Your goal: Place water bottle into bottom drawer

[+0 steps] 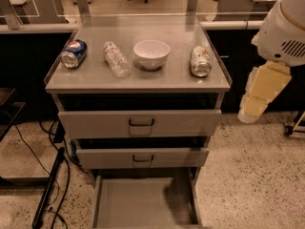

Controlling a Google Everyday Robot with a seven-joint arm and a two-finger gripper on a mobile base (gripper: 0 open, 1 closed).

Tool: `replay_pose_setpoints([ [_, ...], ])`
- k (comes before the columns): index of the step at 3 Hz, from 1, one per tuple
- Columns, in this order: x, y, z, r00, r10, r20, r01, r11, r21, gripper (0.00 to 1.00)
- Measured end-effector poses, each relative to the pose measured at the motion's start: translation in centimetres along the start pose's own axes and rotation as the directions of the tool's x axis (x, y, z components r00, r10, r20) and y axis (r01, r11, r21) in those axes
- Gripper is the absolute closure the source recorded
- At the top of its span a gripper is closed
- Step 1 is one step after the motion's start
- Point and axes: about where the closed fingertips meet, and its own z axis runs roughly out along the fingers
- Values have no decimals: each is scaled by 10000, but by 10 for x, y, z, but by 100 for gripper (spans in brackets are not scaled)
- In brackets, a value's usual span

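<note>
On bench (157, 81), camera view: water bottle (116, 59) lies on side, between blue Pepsi can (74, 53) at left and white bowl (151, 54) at right, near both, touching neither. Silver-green can (200, 61) lies right of bowl. Below: top drawer (95, 124) and middle drawer (105, 157) slightly out, dark handles. Bottom drawer (133, 204) stands wide open, grey floor bare. End effector (251, 109) hangs right of cabinet, pointing down, well apart from bottle. Fingers apart or together: cannot tell.
</note>
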Motion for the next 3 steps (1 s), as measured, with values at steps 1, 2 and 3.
replay_pose_setpoints([
  [1,-7,2,0,9998,75,210,-74,9999,-69,0],
  [2,-38,3,8,9980,339,526,-333,9994,-110,0],
  [3,-80,-11,21,9952,727,656,-727,9974,-15,0],
])
